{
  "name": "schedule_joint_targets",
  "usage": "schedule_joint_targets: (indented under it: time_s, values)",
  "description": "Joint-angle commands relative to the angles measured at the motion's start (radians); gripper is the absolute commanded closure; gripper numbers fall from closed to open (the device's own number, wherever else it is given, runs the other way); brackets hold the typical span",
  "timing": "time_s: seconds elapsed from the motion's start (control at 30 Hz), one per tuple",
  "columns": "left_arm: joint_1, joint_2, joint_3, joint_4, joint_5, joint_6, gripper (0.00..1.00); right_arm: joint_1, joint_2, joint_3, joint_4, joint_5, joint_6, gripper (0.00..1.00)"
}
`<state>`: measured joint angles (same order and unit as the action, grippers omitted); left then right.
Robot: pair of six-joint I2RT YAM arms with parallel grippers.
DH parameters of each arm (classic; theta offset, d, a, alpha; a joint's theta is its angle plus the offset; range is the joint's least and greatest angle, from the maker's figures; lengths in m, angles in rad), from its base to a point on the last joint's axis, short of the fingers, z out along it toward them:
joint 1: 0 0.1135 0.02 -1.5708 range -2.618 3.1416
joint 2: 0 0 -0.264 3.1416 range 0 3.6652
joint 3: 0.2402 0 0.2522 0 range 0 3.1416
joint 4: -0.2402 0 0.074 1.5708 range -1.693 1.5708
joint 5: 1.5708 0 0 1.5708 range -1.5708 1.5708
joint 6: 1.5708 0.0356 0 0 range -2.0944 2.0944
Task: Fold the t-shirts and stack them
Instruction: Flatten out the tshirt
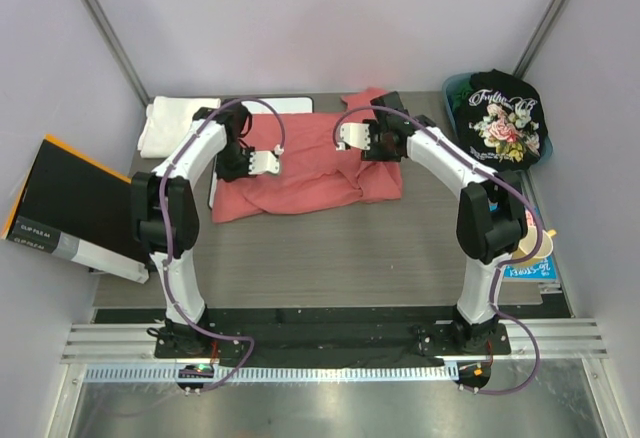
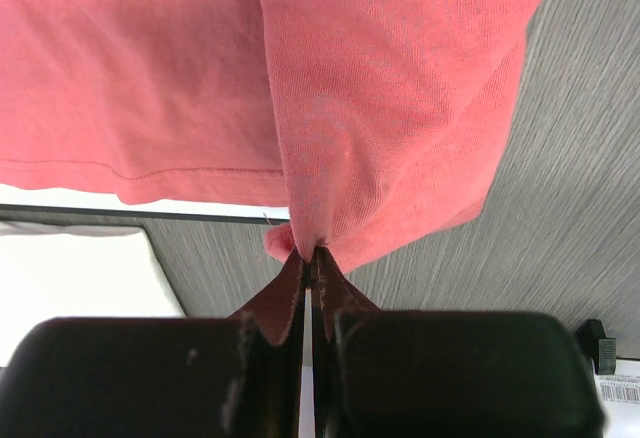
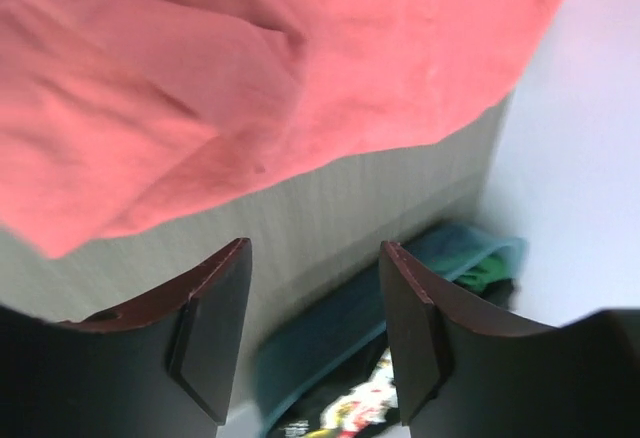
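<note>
Salmon-red t-shirt point(image 1: 310, 173) is the piece to watch. It lies crumpled on the table point(image 1: 330, 258) between your two arms, with its long side running left to right.

Your left gripper point(image 2: 308, 258) is clamped on a pinch of its cloth, and the fabric fans away ahead of the fingertips. Your right gripper point(image 3: 312, 258) stands with its jaws apart and nothing between them. The shirt's edge lies just ahead of its fingertips, with bare table showing in the gap.

I'd judge the loose right-hand side is the right arm's to take. That arm is nearer that end, and the reach is forward rather than sideways.

Farther off, past the right gripper, the black t-shirt point(image 1: 505, 118) sits in a teal bin point(image 1: 455, 88) at the table's corner. The white folded t-shirt point(image 1: 175, 123) lies to the left of the left gripper, close beside the arm.
</note>
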<state>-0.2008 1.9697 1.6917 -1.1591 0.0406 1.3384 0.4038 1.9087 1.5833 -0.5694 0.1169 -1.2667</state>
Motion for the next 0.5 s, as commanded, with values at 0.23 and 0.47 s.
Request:
schedule_joint_targets:
  time_s: [0.23, 0.47]
  values:
    - [0.004, -0.022, 0.010, -0.008, -0.015, -0.005, 1.00, 0.026, -0.172, -0.184, -0.245, -0.381, 0.305, 0.47]
    - [0.000, -0.008, 0.031, -0.022, -0.008, -0.002, 1.00, 0.046, -0.129, -0.243, -0.089, -0.352, 0.377, 0.46]
